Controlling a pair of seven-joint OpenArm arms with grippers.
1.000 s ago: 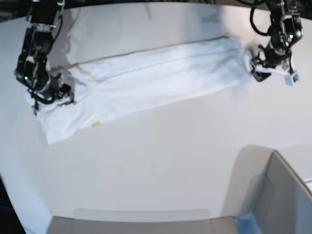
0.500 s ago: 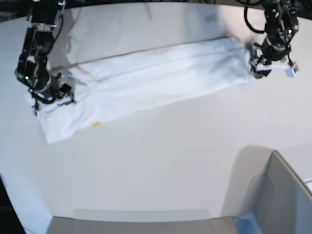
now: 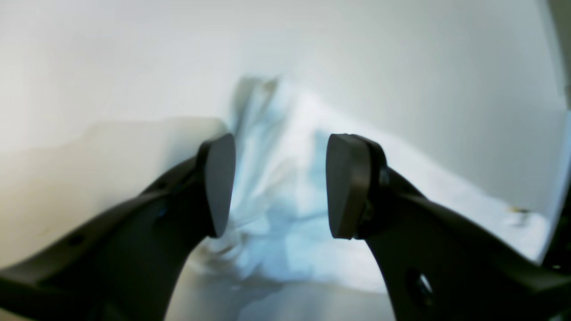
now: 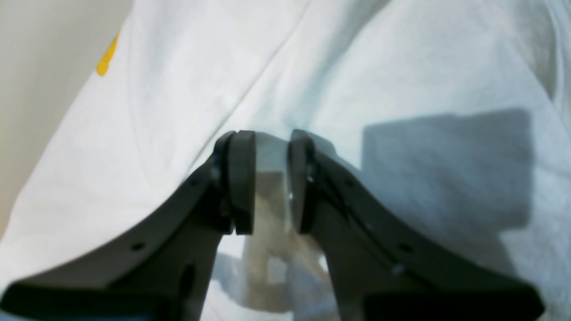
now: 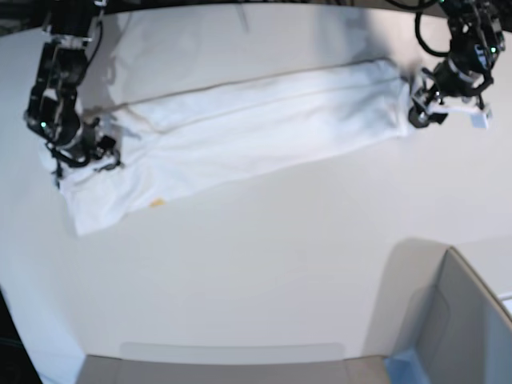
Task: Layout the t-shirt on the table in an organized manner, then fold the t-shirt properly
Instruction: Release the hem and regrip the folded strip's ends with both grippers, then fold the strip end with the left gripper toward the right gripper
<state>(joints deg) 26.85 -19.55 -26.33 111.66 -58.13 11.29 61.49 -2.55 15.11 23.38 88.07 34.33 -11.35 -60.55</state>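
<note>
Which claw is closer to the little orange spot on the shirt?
Right. The right claw is above the t-shirt near the orange spot; the left claw is open at the opposite end.

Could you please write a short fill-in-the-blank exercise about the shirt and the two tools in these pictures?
1. The t-shirt lies folded into a long strip on the white ____.
2. The left tool stands ____, holding nothing.
3. The right tool is above the ____.
4. A small mark near the shirt's edge is ____.

Missing words: table; open; t-shirt; yellow

White t-shirt with a small orange-yellow mark, on a white table
</note>
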